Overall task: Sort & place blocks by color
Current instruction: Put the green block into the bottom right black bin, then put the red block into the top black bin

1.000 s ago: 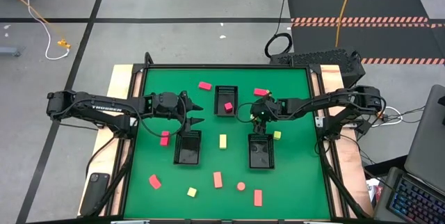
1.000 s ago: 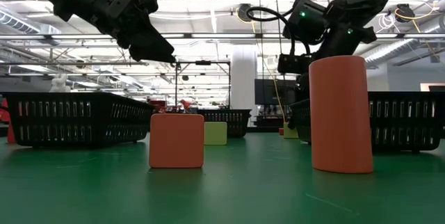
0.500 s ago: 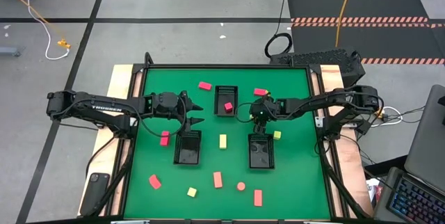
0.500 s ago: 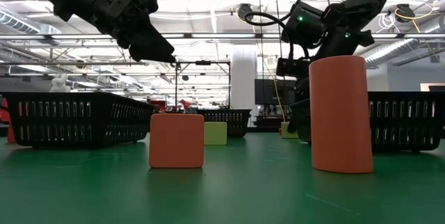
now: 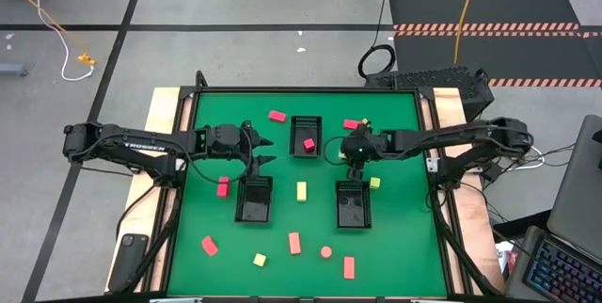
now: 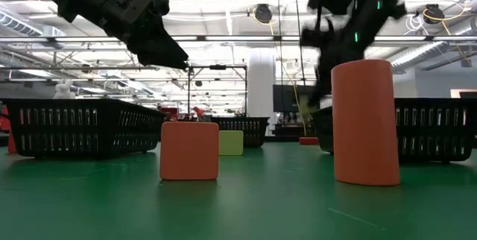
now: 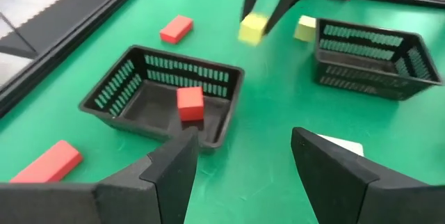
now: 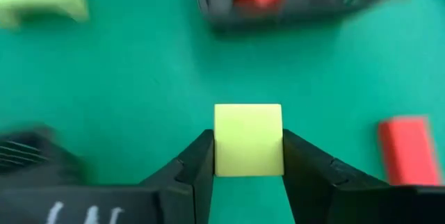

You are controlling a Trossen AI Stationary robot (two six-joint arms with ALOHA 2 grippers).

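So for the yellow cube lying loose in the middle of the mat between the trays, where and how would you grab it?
Judging from the high view, the yellow cube lies flat and alone on the green mat, apart from the trays either side. A straight-down approach looks best, fingers closing on two opposite flat side faces at mid-height. Its parallel faces suit the grip, much as the right gripper holds its own cube.

Down at counter level, the green felt counter (image 6: 238,203) fills the foreground. A tall salmon-orange upright block (image 6: 364,123) stands close on the right, and a squat salmon-orange cube (image 6: 189,150) sits left of centre. Just behind that cube's right edge is a pale yellow cube (image 6: 232,142). A black slotted plastic tray (image 6: 78,126) stretches along the left, and another black slotted tray (image 6: 436,128) peeks out behind the tall block. Overhead, one dark arm (image 6: 112,9) angles in from the upper left, and a second blurred dark arm (image 6: 358,9) hangs at upper right.
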